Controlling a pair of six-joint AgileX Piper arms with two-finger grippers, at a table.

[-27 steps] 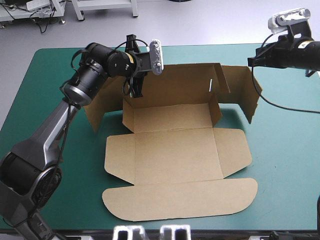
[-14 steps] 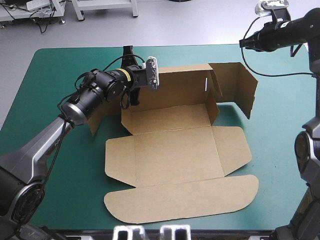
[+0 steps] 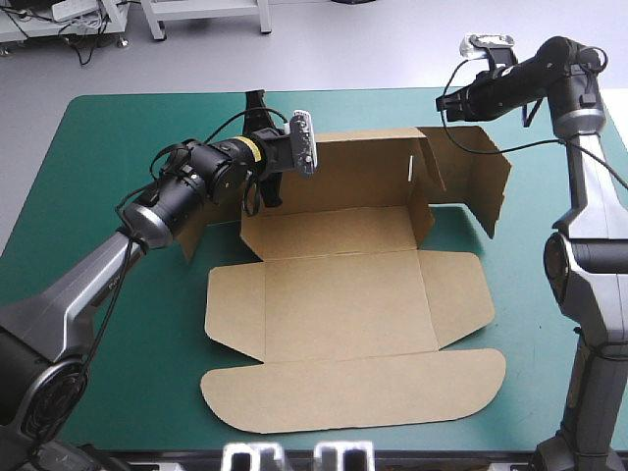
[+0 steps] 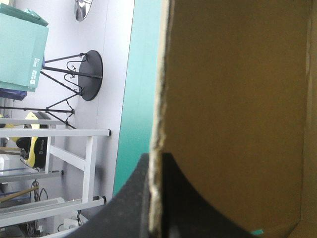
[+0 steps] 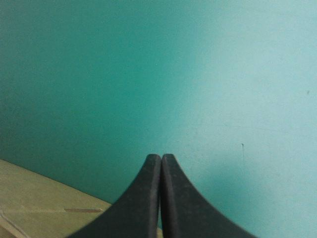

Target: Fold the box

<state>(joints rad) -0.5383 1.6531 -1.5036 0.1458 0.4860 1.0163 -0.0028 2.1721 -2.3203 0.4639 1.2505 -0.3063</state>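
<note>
Swinging in from the frame's upper right edge, the right gripper (image 3: 449, 102) now hangs above the raised right flap of the box (image 3: 343, 304). It is pressed closed on nothing, with the teal-green cover (image 5: 208, 74) and a bit of the cardboard ahead of it. At upper centre-left, the left gripper (image 3: 265, 188) has stayed at the left end of the box's back wall, pinching the board's edge. The box sits mid-table. Its back wall and side flaps are upright, and its base and rounded lid lie flat toward the bottom.
</note>
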